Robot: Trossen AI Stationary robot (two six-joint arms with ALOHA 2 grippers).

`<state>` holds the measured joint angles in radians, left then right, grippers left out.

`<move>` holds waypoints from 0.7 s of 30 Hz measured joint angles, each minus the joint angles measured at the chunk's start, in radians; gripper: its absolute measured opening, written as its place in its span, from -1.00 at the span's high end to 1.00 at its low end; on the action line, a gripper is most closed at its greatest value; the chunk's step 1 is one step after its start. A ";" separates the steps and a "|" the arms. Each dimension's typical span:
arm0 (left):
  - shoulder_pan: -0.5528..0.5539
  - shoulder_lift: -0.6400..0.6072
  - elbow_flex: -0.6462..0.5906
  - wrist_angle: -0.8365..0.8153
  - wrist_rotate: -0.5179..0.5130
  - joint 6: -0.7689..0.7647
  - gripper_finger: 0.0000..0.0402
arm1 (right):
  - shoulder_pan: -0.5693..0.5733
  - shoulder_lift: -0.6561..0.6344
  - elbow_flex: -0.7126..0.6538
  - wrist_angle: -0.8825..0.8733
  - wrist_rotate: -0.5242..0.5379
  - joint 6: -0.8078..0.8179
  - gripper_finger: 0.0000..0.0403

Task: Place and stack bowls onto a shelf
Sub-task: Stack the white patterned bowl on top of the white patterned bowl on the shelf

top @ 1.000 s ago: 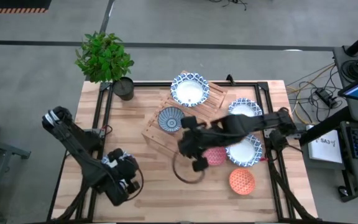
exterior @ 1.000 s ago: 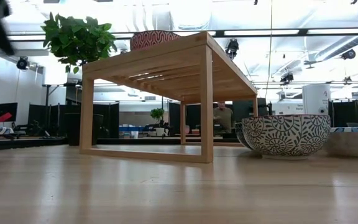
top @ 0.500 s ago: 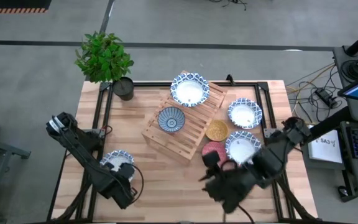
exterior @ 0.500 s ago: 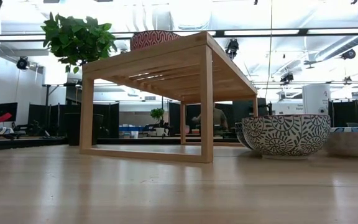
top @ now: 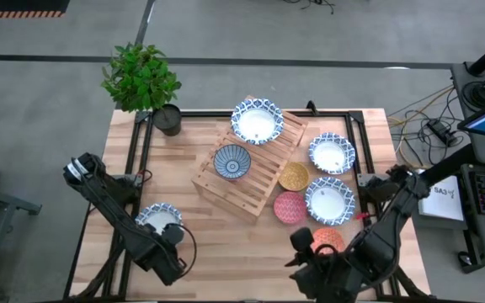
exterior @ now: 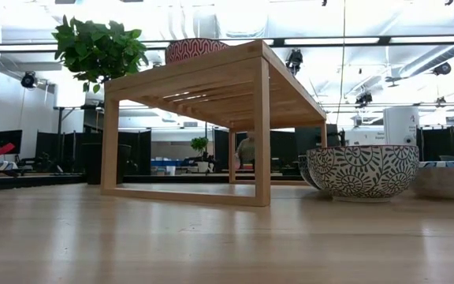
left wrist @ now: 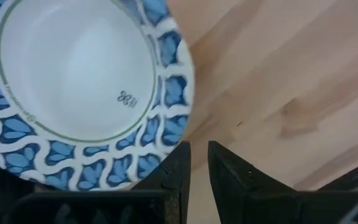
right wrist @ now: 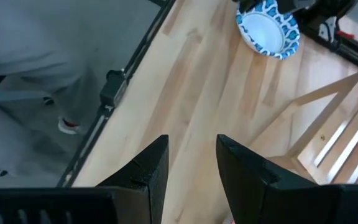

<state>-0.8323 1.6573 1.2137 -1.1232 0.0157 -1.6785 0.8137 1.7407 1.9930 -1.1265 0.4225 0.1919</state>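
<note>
**Q:** Where are you, and what is the step?

**Me:** My left jaws [left wrist: 194, 163] hang just beside the white bowl [top: 158, 218] at the desk's [top: 200, 227] near-left, nearly closed and holding nothing. My right jaws [right wrist: 190, 163], narrowly parted and empty, wait at the near edge. Two bowls sit on the shelf [top: 251, 172]. I judge I should open wider, straddle the rim, and lift level.

**Q:** Any writing?

**Me:** A small printed mark [left wrist: 125, 97] inside the bowl; I can't read it surely.
</note>
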 joint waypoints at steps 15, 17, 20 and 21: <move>0.035 0.050 0.008 0.006 -0.058 -0.036 0.14 | 0.059 -0.263 -0.489 0.430 0.039 0.017 0.40; 0.042 0.073 0.009 0.008 -0.057 -0.027 0.10 | 0.059 -0.310 -0.558 0.494 0.052 0.017 0.39; 0.054 0.107 0.011 0.012 -0.055 0.002 0.10 | 0.059 -0.374 -0.648 0.558 0.061 0.016 0.39; 0.059 0.121 0.011 0.017 -0.052 0.014 0.10 | 0.059 -0.392 -0.675 0.586 0.063 0.016 0.39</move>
<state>-0.7737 1.7781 1.2243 -1.1058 -0.0367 -1.6642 0.8726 1.3488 1.3177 -0.5405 0.4859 0.2081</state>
